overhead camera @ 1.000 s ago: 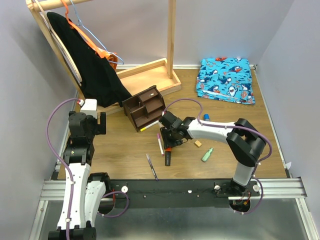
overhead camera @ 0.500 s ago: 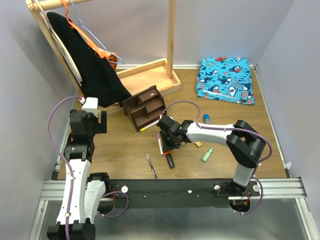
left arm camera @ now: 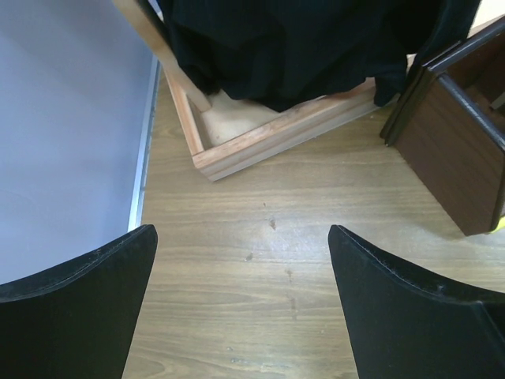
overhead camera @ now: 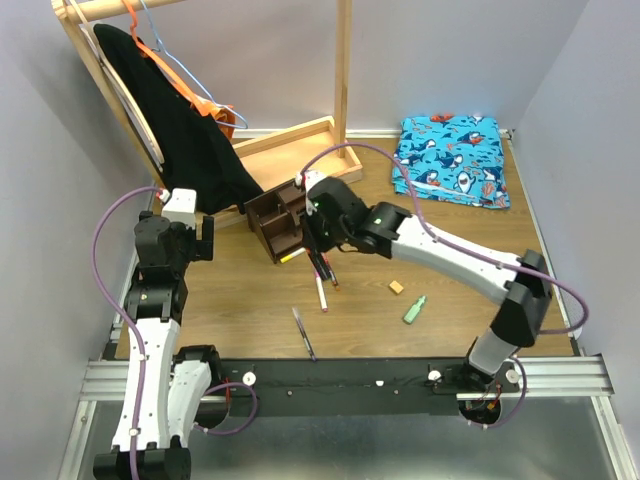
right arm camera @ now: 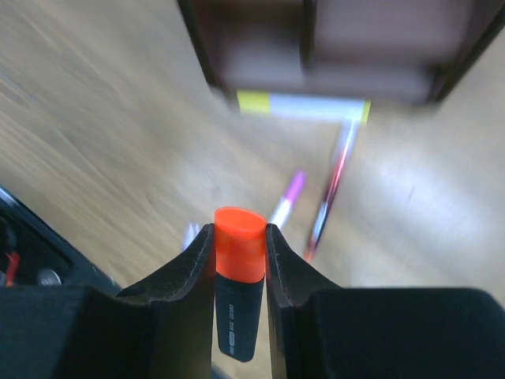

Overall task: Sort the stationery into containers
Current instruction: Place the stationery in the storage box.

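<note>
My R gripper (right arm camera: 241,237) clamps marker (right arm camera: 239,272) near its orange end only. Risk: it pivots nearing organiser (right arm camera: 331,83), hits wall, drops beside it. My L gripper (left arm camera: 241,237): open, idle.

Wood-grain desk (overhead camera: 250,290), mid-brown, boxed in by plain pale lilac-grey walls (overhead camera: 450,50) at back, L & R; light even, soft shadows only. Far-left corner: pale wooden rack w/ upright post (overhead camera: 343,70) and a slanted side bar, standing in a shallow tray-like base frame (overhead camera: 300,135) that sits at an angle on the desk. Black garment (overhead camera: 185,140) hangs off the rack, hem draped over the frame's near-left edge; orange hanger (overhead camera: 205,105) behind it. Far-right corner: folded blue shark-print cloth (overhead camera: 450,158), flat, against the back wall. Near edge: black strip, then aluminium rail (overhead camera: 560,375), grey metal sheet below.
</note>
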Robot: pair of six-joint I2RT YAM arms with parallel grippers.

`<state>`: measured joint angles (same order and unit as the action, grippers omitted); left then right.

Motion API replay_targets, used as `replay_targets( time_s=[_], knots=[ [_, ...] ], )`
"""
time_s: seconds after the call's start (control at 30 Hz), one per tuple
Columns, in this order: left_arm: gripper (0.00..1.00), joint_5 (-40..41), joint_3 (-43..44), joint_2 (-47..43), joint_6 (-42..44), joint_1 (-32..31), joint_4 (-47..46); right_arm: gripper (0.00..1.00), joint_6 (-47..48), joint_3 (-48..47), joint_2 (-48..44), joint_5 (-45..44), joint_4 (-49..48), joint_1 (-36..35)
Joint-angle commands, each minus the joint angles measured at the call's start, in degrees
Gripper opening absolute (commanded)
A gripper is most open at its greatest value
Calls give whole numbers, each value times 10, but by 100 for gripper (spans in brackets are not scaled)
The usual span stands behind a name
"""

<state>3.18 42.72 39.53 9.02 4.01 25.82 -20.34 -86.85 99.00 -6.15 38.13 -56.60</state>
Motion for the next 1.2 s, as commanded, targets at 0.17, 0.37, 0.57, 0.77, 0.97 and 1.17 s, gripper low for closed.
replay_targets(
  time_s=[0.17,0.37,0.57,0.77,0.97,1.17],
  knots=[
    [99,-45,-20,-46,-13,-1,-16,1,243,127,-89,-14,-586,2],
    [99,-52,-38,-50,-17,-1,-14,1,275,158,-27,6,-810,2],
    [99,-49,-41,-38,-22,-1,-19,1,280,147,44,34,-887,18],
    [99,-39,-26,-27,-24,-1,1,1,276,126,107,48,-938,45],
    [99,-20,-25,-28,-28,-1,12,1,254,113,151,57,-943,55],
    [99,-13,-21,-31,-42,-1,23,1,241,99,189,58,-946,56]
  ],
)
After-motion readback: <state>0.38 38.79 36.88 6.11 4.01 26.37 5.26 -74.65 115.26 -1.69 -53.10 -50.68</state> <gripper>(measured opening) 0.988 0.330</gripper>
